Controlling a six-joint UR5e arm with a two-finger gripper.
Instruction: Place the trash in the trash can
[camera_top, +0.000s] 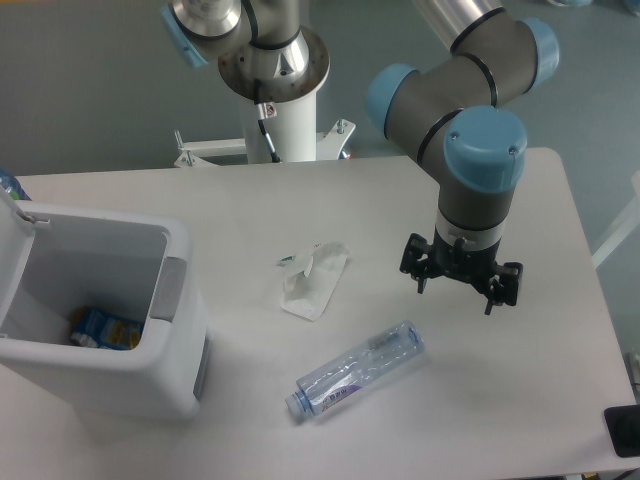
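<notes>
Two pieces of trash lie on the white table, both outside the bin. At far left the bin stands with its lid swung up and back, so the inside is open to view. A grey handle patch shows on the side that faces the trash. Down in the bin sits a blue and yellow packet, low against the near wall.

Right of the bin, near the middle of the table, the wrapper lies flat and crumpled, whitish and partly see-through, with a small green bit at its upper left edge. Below it and a little to the right lies the bottle, clear and crushed, on its side. Its cap end points down-left toward the bin and its base points up-right. A bluish label wraps the part near the neck. Wrapper and bottle are near each other but do not touch.

Further right the gripper hangs from the arm, pointing down above bare table, apart from both pieces. It holds nothing. Its dark fingers stand spread well apart. The bottle's base is the nearest trash to it, down and to its left.

At top centre stands the arm's white base post.
</notes>
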